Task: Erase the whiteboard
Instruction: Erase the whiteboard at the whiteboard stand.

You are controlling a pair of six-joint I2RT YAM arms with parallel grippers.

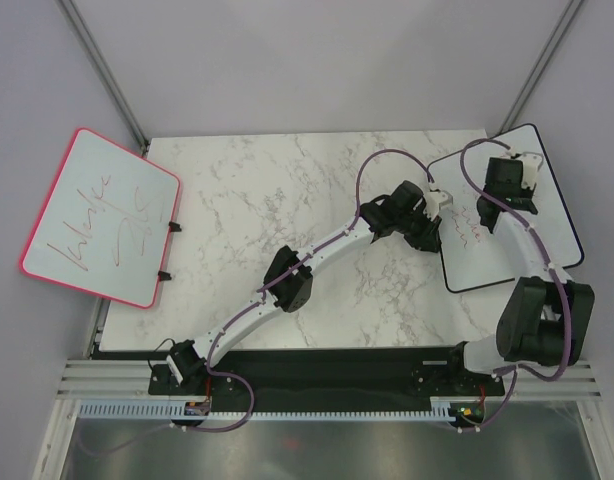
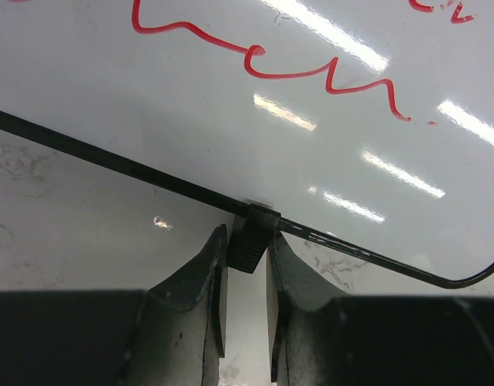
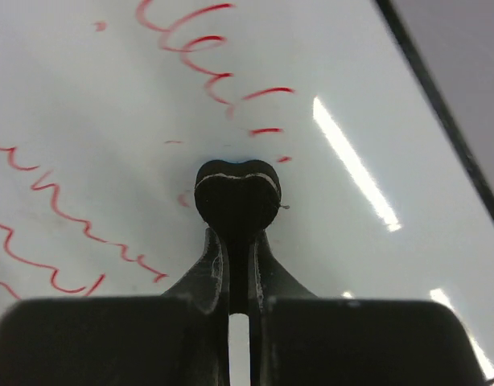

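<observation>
The whiteboard point(image 1: 522, 235), black-framed with rounded corners, lies at the table's right side with red handwriting point(image 2: 327, 76) on its white face point(image 2: 231, 112). My left gripper point(image 1: 434, 202) is at the board's left edge. Its jaws point(image 2: 247, 245) are shut on a small black ribbed clip point(image 2: 253, 233) fixed to the thin frame. My right gripper point(image 1: 517, 180) hovers over the far part of the board, shut point(image 3: 239, 241) on a round black eraser point(image 3: 236, 191) held above the white face point(image 3: 335, 265). Red strokes point(image 3: 62, 213) lie left of the eraser and faint ones above it.
A pink-framed whiteboard point(image 1: 102, 215) with red scribbles overhangs the left edge of the marble table point(image 1: 277, 190); two black clips point(image 1: 173, 228) sit on its right edge. The left arm stretches diagonally across the table's middle. Grey walls and metal struts enclose the back.
</observation>
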